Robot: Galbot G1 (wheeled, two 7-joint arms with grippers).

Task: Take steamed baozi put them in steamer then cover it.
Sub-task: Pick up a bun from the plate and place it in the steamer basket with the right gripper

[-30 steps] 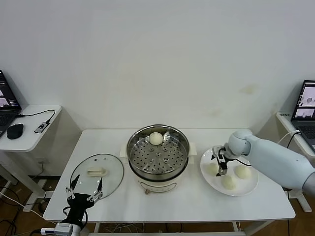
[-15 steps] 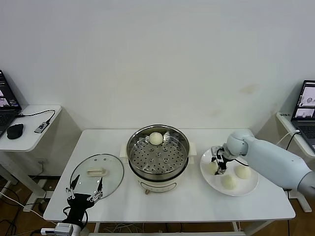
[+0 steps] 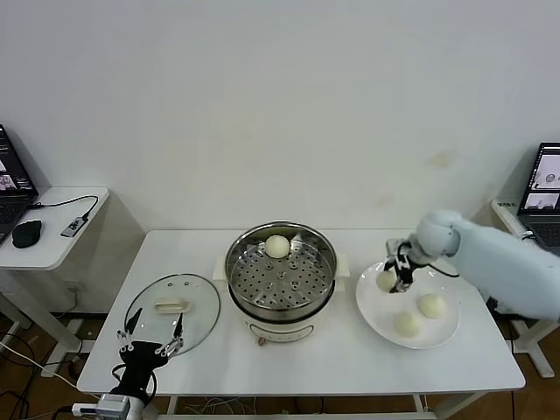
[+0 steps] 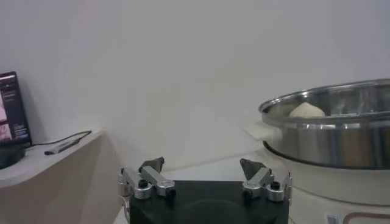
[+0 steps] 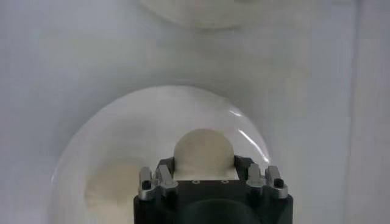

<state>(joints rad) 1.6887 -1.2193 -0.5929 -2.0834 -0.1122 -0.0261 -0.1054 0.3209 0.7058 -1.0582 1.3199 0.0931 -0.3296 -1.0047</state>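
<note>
Right pincer: closed around one bun, gripping it from both sides; it hangs over the near-steamer edge of the plate, and the wrist view shows the bun sitting right between the fingers, above the plate.
Other buns: two lie on the plate, one toward the right, one toward the front, both apart from the pincer.
Steamer: middle of the worktop, uncovered, with one bun resting on the perforated tray at the back.
Lid: flat on the worktop, left of the steamer.
Left pincer: fingers spread wide, holding nothing, held up high at the front-left edge just by the lid.
</note>
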